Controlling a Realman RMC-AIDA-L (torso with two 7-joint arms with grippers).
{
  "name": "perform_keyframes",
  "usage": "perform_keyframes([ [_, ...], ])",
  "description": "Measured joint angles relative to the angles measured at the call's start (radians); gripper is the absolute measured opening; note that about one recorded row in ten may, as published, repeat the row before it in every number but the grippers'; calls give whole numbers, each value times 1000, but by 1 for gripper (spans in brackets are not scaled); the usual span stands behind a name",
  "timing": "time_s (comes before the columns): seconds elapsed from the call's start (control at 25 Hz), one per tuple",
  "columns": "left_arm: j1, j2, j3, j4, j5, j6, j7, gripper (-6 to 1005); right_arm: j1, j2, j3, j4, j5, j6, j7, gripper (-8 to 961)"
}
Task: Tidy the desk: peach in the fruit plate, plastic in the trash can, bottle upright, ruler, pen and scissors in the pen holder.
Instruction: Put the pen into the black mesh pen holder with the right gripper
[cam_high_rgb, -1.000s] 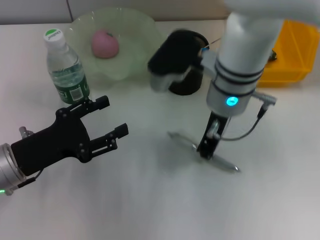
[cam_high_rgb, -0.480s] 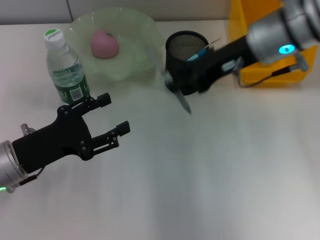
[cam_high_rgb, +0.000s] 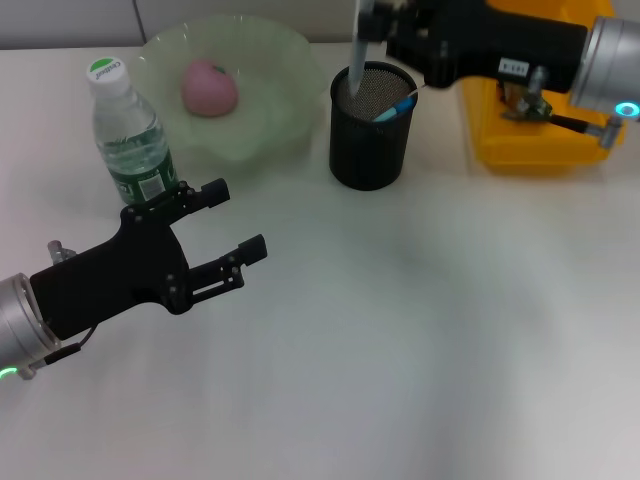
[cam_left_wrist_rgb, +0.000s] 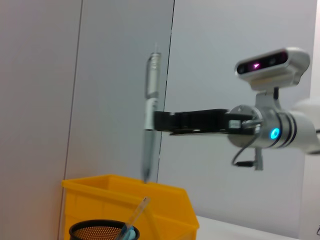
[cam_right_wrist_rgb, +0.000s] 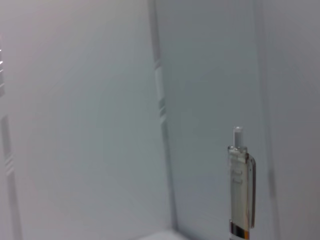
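Two matte black grippers, left (cam_high_rgb: 222, 228) and right (cam_high_rgb: 383, 22), each on a silver cylindrical wrist. Screws dot the left's black body. Small white label on the right's housing; cyan light ring and thin black cable at the right wrist, green glow at the left.

**Pen held upright over the pen holder**

The right gripper (cam_high_rgb: 372, 20) grips the pen (cam_high_rgb: 357, 62) above the pen holder (cam_high_rgb: 371, 126). Left of the holder sit the fruit plate (cam_high_rgb: 270, 60) with the peach (cam_high_rgb: 209, 87) and the upright bottle (cam_high_rgb: 131, 133). The left gripper (cam_high_rgb: 225, 222) hovers spread nearer the camera.
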Motion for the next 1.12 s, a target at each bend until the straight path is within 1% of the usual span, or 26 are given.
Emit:
perform_keyframes([
  [0.04, 0, 0, 0, -1, -2, 0, 1, 797, 7, 0, 1, 38, 36, 26, -33, 108],
  [0.08, -1, 0, 0, -2, -6, 4, 3, 797, 28, 0, 0, 103, 87, 78, -79, 108],
  [0.12, -1, 0, 0, -2, -6, 4, 3, 797, 28, 0, 0, 103, 87, 78, -79, 108],
  [0.2, -1, 0, 0, -3, -8, 10, 4, 797, 58, 0, -6, 154, 104, 136, -108, 107],
  [0.24, -1, 0, 0, -3, -8, 16, 5, 797, 74, 1, -8, 175, 104, 167, -112, 107],
  [0.28, -1, 0, 0, -3, -8, 23, 5, 797, 108, 3, -12, 217, 103, 235, -118, 107],
  [0.32, -1, 0, 0, -3, -8, 23, 5, 797, 108, 3, -12, 217, 103, 235, -118, 107],
  [0.36, -1, 0, 0, -3, -8, 25, 5, 797, 134, 4, -19, 252, 102, 291, -126, 107],
  [0.44, -1, 0, 0, -4, -8, 26, 5, 797, 143, 4, -29, 263, 102, 314, -130, 107],
  [0.48, -1, 0, 1, -4, -8, 24, 6, 797, 155, 5, -54, 279, 104, 364, -135, 107],
  [0.76, 5, 1, 1, 2, -8, 27, 9, 797, 159, 8, -85, 283, 111, 432, -133, 107],
  [1.12, 3, 3, 1, 4, -7, 28, 9, 797, 153, 6, -86, 277, 108, 428, -132, 107],
])
